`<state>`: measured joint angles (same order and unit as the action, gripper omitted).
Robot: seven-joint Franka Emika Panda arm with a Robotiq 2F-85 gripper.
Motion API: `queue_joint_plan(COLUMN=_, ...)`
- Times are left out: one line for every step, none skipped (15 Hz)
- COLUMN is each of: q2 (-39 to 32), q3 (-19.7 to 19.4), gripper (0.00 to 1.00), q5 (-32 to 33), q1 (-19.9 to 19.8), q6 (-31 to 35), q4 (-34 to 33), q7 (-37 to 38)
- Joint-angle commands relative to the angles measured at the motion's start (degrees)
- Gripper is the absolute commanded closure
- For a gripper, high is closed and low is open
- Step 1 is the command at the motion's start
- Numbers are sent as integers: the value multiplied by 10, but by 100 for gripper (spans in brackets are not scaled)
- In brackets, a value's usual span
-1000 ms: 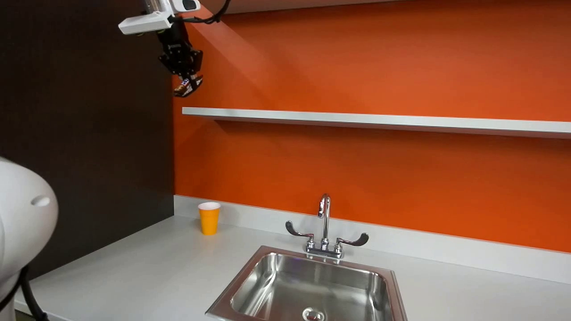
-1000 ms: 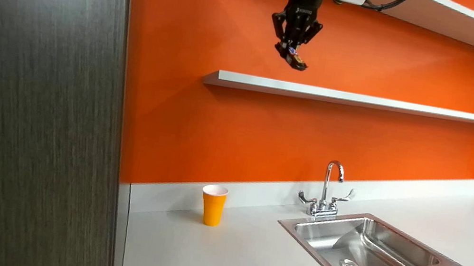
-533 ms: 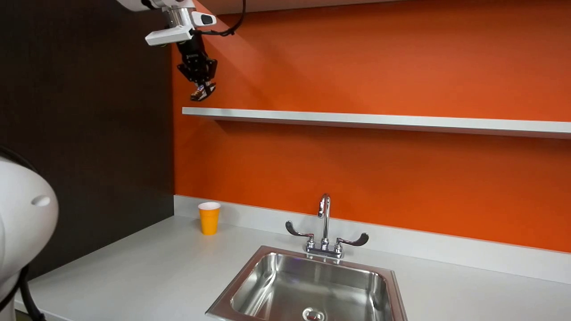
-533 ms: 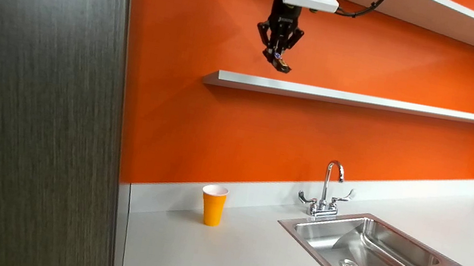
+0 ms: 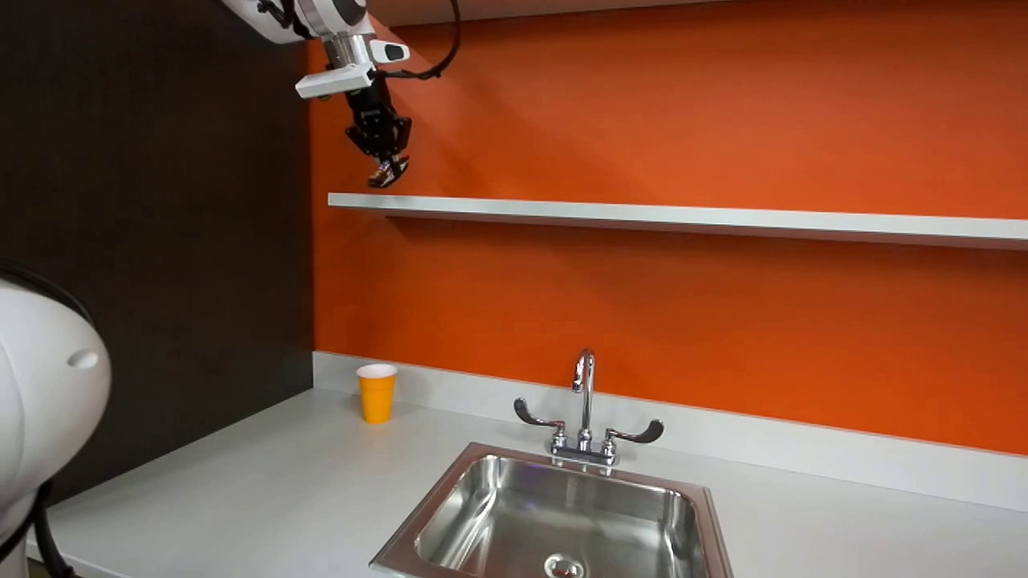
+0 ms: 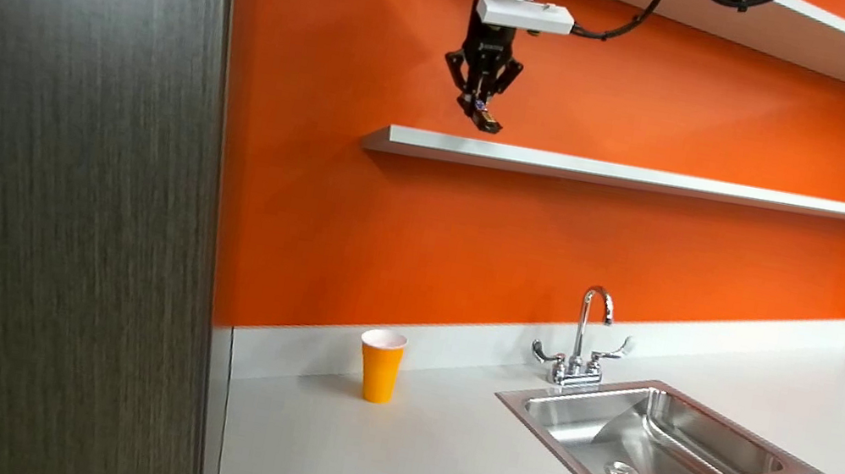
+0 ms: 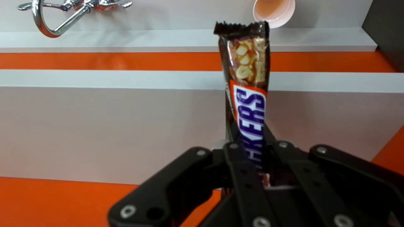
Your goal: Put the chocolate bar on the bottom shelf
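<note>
The chocolate bar is a slim dark brown wrapped bar with a white and blue label. It shows in both exterior views (image 5: 385,173) (image 6: 486,118) and large in the wrist view (image 7: 247,78). My gripper (image 5: 393,160) (image 6: 480,100) (image 7: 249,138) is shut on it, with the bar's far end jutting out past the fingers; its near end is mostly hidden between them. The bottom shelf is a long light-grey ledge on the orange wall (image 5: 675,215) (image 6: 655,178) (image 7: 126,129). The gripper and bar hang a little above the shelf's level, near its left end in both exterior views.
An upper shelf (image 6: 832,48) overhangs the arm. A dark panel (image 5: 161,201) (image 6: 56,167) stands left of the shelf. Below are a yellow-orange cup (image 5: 376,399) (image 6: 379,374) (image 7: 287,14) on the grey countertop (image 5: 265,490), a faucet (image 5: 587,401) and a steel sink (image 5: 717,530).
The gripper has moved down with the bar still in it, rightward in an exterior view and leftward in an exterior view. The cup, the sink and the shelf are unchanged.
</note>
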<state>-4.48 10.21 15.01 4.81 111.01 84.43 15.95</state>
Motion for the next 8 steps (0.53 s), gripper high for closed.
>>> queue_joint_plan(q2=-54, q3=-15, gripper=96, q5=21, q1=26, q6=-33, q4=-79, q7=18)
queue_joint_plan(q2=-64, q3=-19, gripper=96, q5=22, q1=31, q6=-34, q4=-89, q7=19)
queue_joint_plan(q2=-74, q3=-22, gripper=96, q5=21, q1=35, q6=-37, q4=-100, q7=19)
queue_joint_plan(q2=-83, q3=-26, gripper=96, q5=21, q1=40, q6=-38, q4=-112, q7=19)
queue_joint_plan(q2=-93, q3=-29, gripper=96, q5=20, q1=43, q6=-39, q4=-123, q7=20)
queue_joint_plan(q2=-104, q3=-34, gripper=96, q5=20, q1=47, q6=-40, q4=-135, q7=20)
queue_joint_plan(q2=-114, q3=-37, gripper=96, q5=19, q1=51, q6=-42, q4=-148, q7=20)
queue_joint_plan(q2=-124, q3=-41, gripper=96, q5=19, q1=55, q6=-44, q4=-159, q7=20)
